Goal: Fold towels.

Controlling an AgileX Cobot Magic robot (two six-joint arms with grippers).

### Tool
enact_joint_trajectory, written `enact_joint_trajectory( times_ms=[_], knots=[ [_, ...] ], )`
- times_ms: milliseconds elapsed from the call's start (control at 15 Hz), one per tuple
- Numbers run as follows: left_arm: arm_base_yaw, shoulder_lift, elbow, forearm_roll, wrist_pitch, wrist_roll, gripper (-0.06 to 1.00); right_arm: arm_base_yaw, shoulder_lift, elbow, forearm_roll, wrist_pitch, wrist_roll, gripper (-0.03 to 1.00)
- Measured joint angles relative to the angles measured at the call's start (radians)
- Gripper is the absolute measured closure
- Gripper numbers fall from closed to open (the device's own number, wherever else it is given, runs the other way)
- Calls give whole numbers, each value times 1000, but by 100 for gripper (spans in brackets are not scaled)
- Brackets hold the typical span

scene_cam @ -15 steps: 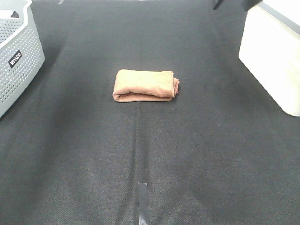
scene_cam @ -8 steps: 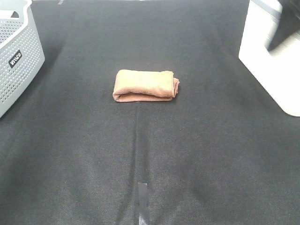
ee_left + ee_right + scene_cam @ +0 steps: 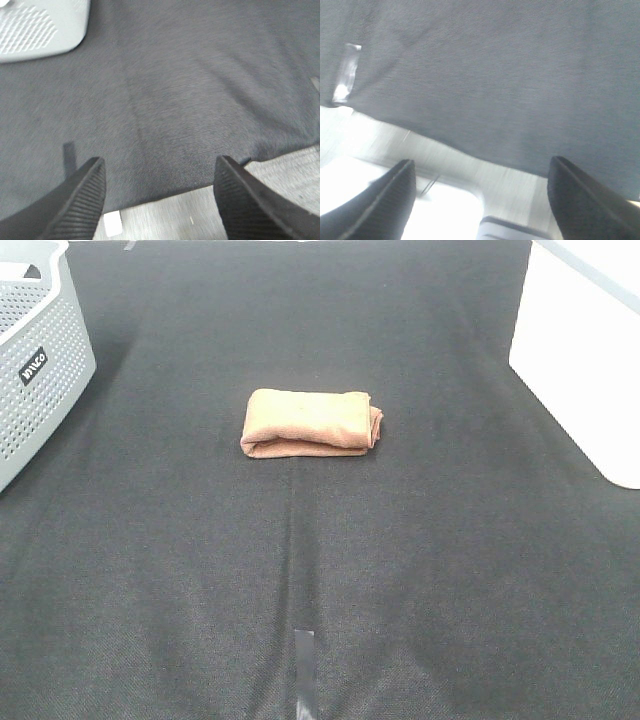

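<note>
The reddish-brown towel lies folded into a small thick rectangle in the middle of the black cloth, in the exterior high view. Neither arm shows in that view. My left gripper is open and empty above the black cloth near its edge. My right gripper is open and empty above the cloth's edge and a pale surface. The towel shows in neither wrist view.
A grey perforated basket stands at the far left, also in the left wrist view. A white box stands at the far right. A strip of grey tape marks the cloth near the front.
A dark arm part at the upper right of the exterior high view moved right over the white box and then left the view. The towel has not moved.
</note>
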Motion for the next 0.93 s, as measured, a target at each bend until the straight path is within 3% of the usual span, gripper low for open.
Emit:
enact_joint_trajectory(
  times_ms=[400, 933],
  knots=[
    [0, -103, 59, -75, -119, 117, 34, 0, -369, 141, -14, -118, -78, 27],
    [0, -104, 67, -94, -139, 142, 34, 0, -378, 152, -14, -140, -85, 27]
  ],
)
